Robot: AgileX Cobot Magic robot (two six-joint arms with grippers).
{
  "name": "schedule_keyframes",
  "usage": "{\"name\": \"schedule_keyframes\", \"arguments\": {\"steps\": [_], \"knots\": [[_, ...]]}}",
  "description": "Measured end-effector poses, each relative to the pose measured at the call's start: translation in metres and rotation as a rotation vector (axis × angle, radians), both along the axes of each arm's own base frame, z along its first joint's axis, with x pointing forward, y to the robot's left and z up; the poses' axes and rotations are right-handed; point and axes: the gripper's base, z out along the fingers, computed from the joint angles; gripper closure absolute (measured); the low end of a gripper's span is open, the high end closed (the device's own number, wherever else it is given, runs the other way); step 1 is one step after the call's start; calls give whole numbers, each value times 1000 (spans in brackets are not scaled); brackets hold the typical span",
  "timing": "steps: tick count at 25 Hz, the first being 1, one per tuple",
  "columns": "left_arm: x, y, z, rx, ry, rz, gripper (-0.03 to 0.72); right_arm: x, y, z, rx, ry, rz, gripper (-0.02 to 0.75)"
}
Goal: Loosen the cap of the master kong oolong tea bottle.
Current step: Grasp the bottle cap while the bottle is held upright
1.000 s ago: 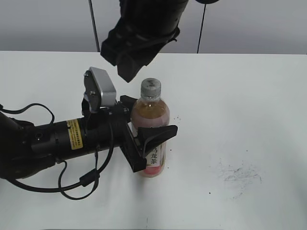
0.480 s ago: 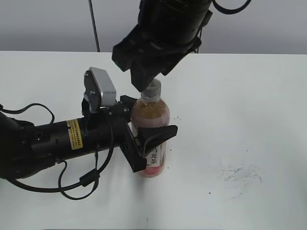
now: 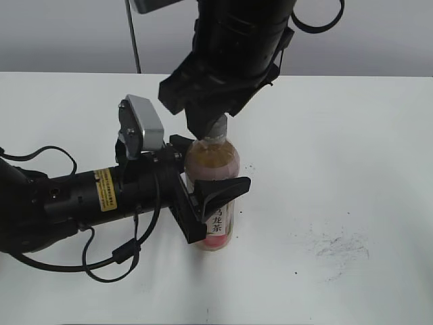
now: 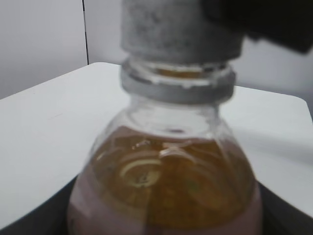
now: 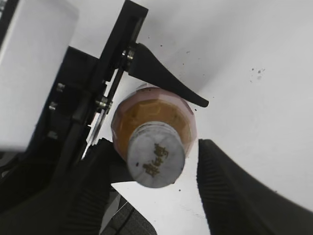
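The master kong oolong tea bottle [image 3: 211,161] stands upright on the white table, amber tea inside and a pink label low down. My left gripper [image 3: 204,177] is shut on its body; one black finger [image 5: 161,78] curves round it. The bottle fills the left wrist view [image 4: 166,186]. The white-grey cap [image 5: 156,154] with its dark printed mark sits on the neck [image 4: 181,29]. My right gripper [image 5: 161,191] is open, lowered from above with a ribbed finger on each side of the cap. In the exterior view it [image 3: 211,120] covers most of the cap [image 3: 217,127].
The white table [image 3: 352,135] has grey scuff marks [image 3: 338,247] at the right front. My left arm's black body and loose cable [image 3: 101,261] lie across the table's left side. A grey wall stands behind.
My right gripper has come down and to the right from above-left of the bottle and now straddles the cap. The bottle and left gripper have not moved.
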Motion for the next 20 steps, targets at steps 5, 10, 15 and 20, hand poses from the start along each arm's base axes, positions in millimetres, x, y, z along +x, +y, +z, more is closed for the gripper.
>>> {"name": "schedule_keyframes", "arguments": {"steps": [5,10,15,20], "knots": [[0,0,0,0,0,0,243,4,2,-8,-26,3,5,314],[0,0,0,0,0,0,243,5,3,-12,-40,1,43,442],[0,0,0,0,0,0,243,5,3,-12,-59,-23,146,465],[0,0,0,1,-1,-1,243,5,3,-12,-102,-78,381,465]]}}
